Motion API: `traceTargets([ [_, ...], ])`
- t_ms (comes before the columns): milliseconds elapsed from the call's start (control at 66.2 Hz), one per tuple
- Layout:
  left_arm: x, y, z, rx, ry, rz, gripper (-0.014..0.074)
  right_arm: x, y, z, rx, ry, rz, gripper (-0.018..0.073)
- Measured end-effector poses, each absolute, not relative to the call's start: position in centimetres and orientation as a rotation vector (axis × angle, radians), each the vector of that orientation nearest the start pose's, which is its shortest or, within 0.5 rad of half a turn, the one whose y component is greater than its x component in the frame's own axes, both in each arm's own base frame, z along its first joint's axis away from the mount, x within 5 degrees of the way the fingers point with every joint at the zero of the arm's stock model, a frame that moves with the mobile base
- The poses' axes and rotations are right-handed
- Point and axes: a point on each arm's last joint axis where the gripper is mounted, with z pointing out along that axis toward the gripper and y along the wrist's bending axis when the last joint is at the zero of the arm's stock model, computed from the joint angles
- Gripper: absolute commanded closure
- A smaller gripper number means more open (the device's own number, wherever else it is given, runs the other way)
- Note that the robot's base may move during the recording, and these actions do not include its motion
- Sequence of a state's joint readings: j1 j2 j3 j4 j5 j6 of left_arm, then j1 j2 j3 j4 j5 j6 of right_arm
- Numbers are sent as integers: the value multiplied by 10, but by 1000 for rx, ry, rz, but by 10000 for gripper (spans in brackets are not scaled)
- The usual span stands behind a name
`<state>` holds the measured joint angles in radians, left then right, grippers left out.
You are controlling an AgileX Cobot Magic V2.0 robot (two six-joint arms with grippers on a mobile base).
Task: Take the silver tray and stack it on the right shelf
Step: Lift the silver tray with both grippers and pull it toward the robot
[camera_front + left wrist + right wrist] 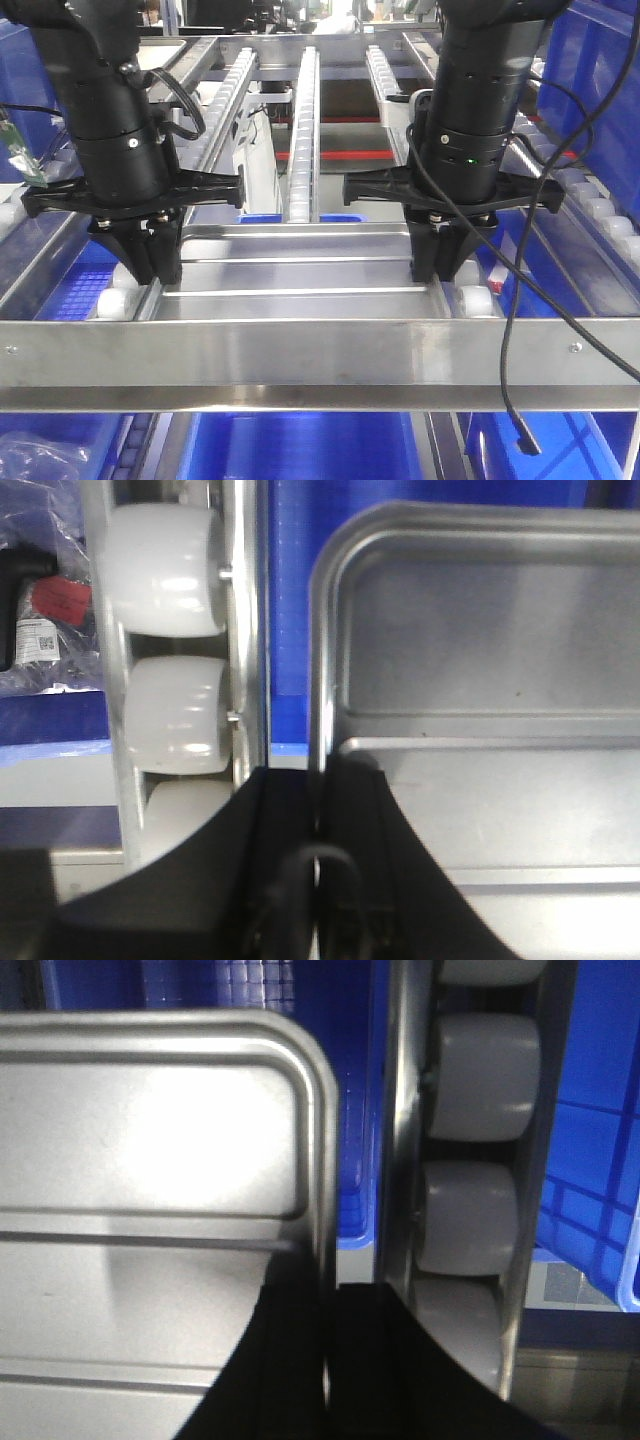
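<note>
The silver tray (pixel 300 275) lies crosswise just behind the flat front bar (pixel 320 350) of the right shelf, between its side rows of white rollers (pixel 478 300). My left gripper (pixel 150 270) is shut on the tray's left rim, and my right gripper (pixel 440 265) is shut on its right rim. In the left wrist view the black fingers (pixel 350 860) pinch the rim of the tray (pixel 480 630) beside the rollers (pixel 165 570). The right wrist view mirrors this, with the gripper (pixel 328 1360) on the tray (pixel 150 1140) next to the rollers (pixel 480 1060). Whether the tray rests on the shelf I cannot tell.
A middle roller row (pixel 303 130) runs back behind the tray. Blue bins (pixel 300 445) sit under the shelf and at both sides. A black cable (pixel 512 390) hangs in front of the bar at the right. A bagged item with a red label (pixel 50 610) lies at the left.
</note>
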<state>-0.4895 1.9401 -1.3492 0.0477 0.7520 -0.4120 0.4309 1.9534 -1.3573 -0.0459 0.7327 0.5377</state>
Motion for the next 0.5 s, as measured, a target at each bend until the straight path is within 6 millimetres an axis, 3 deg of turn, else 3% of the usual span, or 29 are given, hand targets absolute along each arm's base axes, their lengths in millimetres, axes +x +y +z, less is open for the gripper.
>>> traceTargets([
  [257,355,-186,193,148,2839,-145,697,366,165,186,108,2833,162,505],
  [498,369,-190,233,157,2802,-121,697,374,165,227,99,2778,158,505],
])
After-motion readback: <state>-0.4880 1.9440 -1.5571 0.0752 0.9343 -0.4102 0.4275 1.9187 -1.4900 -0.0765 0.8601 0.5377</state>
